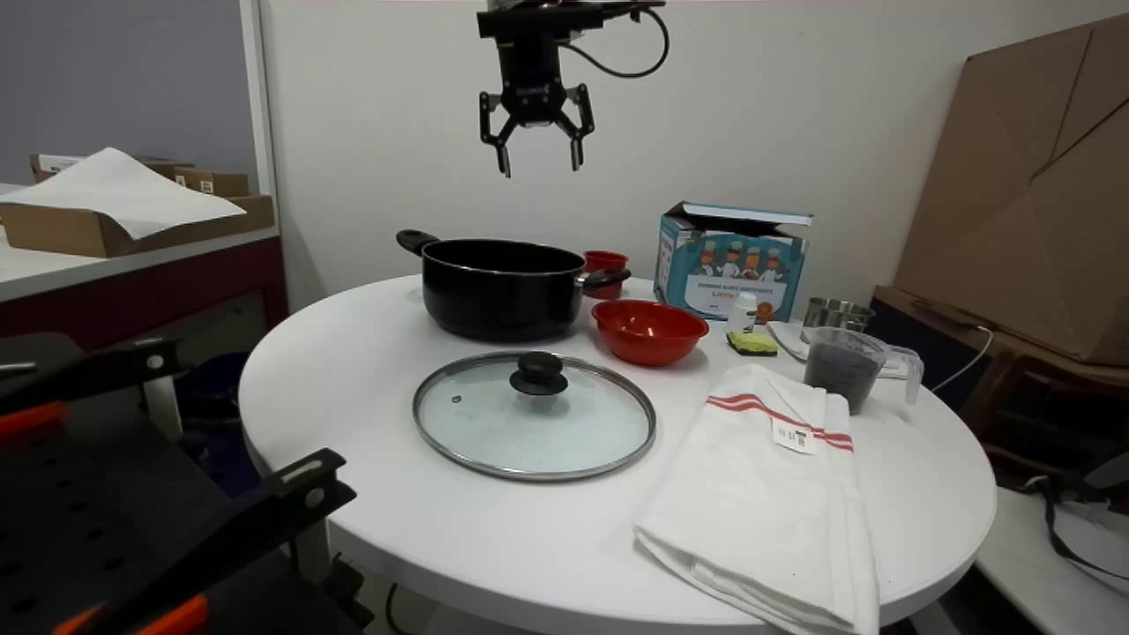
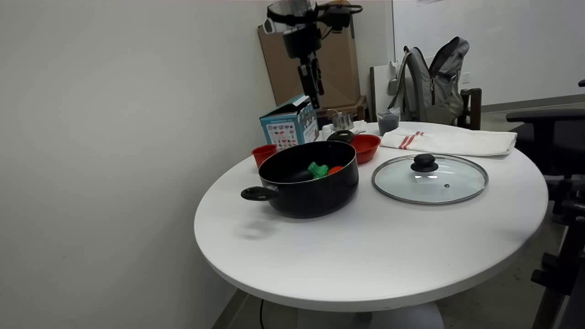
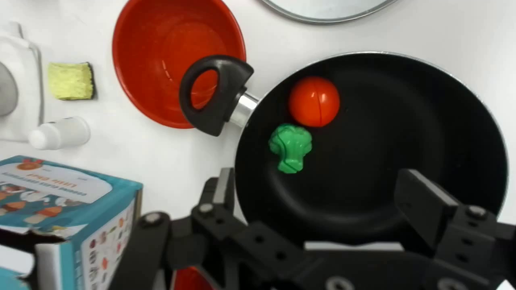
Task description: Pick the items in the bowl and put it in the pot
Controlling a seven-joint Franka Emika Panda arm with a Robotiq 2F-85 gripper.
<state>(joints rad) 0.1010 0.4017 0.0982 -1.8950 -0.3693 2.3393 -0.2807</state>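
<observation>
The black pot [image 1: 501, 300] stands on the white table and also shows in an exterior view [image 2: 315, 200] and the wrist view [image 3: 379, 133]. A bright green broccoli-like piece [image 3: 291, 147] and a red ball [image 3: 314, 101] lie inside it, side by side near one handle. They also show in an exterior view, the green piece [image 2: 318, 170] and the red ball [image 2: 335, 169]. The red bowl [image 1: 650, 333] stands beside the pot; no items show in it in the wrist view [image 3: 161, 48]. My gripper [image 1: 540, 168] is open and empty, high above the pot.
A glass lid [image 1: 476, 414] with a black knob lies in front of the pot. A red cup [image 2: 263, 154], a blue box [image 1: 736, 265], a white bottle [image 1: 743, 313], a yellow-green sponge [image 1: 751, 343], a measuring cup [image 1: 844, 366] and a towel [image 1: 767, 494] stand or lie around.
</observation>
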